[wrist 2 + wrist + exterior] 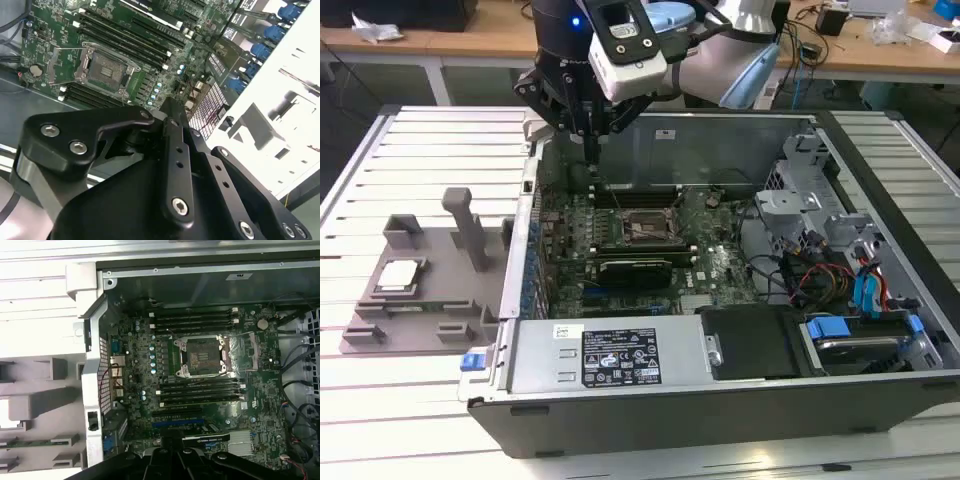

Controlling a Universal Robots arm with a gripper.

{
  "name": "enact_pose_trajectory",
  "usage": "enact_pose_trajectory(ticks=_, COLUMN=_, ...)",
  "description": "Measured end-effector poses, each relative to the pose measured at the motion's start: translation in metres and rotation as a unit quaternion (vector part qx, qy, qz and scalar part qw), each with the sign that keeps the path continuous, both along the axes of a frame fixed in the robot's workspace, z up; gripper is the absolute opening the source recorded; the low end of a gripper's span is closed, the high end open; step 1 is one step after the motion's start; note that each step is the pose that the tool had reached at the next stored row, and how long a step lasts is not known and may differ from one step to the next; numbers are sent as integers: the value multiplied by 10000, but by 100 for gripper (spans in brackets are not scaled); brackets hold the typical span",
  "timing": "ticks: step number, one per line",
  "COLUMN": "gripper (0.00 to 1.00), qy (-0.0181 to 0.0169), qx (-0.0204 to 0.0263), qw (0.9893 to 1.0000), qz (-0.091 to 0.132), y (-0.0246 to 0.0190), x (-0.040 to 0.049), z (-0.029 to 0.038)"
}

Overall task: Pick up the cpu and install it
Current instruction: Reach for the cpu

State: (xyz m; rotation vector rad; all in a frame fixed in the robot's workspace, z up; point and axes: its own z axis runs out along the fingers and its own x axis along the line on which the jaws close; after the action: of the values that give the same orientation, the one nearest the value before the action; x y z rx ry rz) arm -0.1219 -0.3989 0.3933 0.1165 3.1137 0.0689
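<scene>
cpu (400,275): silver square, pale rim, flat on grey tray (448,300) | end effector (591,148): closed, empty

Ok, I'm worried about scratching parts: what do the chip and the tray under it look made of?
The chip looks metal-topped: a pale silvery plate catching light. The tray looks like matte grey plastic, judging by its uniform dull colour and blocky posts.
</scene>
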Motion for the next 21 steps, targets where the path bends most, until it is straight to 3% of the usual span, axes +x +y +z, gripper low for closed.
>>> enact_pose_trajectory(ticks=8, gripper=11, qy=0, qx=0, qw=10000, qz=0, y=0, x=-287, z=0)
enact_pose_trajectory(ticks=21, gripper=11, qy=0, qx=0, qw=10000, qz=-1, y=0, x=-547, z=-1)
